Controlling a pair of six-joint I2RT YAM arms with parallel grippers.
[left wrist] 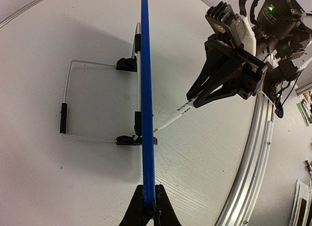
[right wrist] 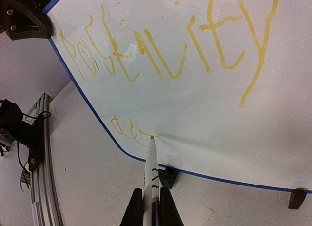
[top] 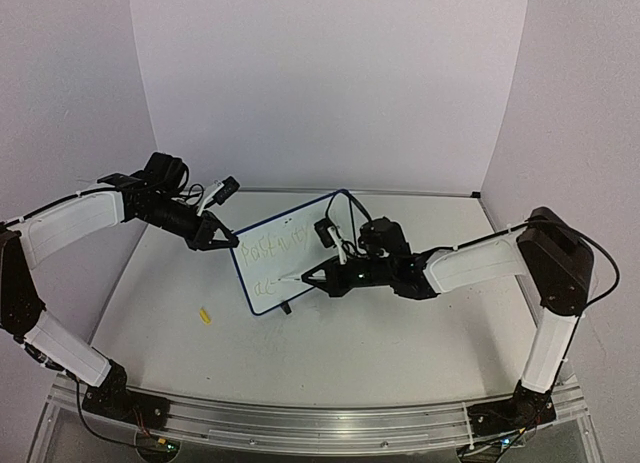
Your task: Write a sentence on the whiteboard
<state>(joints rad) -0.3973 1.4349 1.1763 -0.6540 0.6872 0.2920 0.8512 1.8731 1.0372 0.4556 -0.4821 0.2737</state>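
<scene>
We see a robotics lab cell. Plain white walls (top: pixel 330 83) box in a white table (top: pixel 400 333), an aluminium mounting rail (top: pixel 320 420) edging it.

1. The blue-edged whiteboard (right wrist: pixel 204 118) fills most of the view, tilted.
2. The yellow sentence (right wrist: pixel 161 55) has one line of large letters across the board. A short start of a second line sits below it, near the lower left edge.
3. A white marker (right wrist: pixel 151 162) rises from the bottom middle, and its yellow tip touches the board at the end of that second line.
4. The right gripper (right wrist: pixel 151 209) is closed around the marker's barrel.
5. Two black feet (right wrist: pixel 168 176) under the board's lower edge stand on the white worktop (right wrist: pixel 87 187). One is just beside the marker.
6. The black left gripper (right wrist: pixel 22 18) is at the board's upper left edge.
7. A metal rail (right wrist: pixel 44 162) runs along the worktop's left edge.
</scene>
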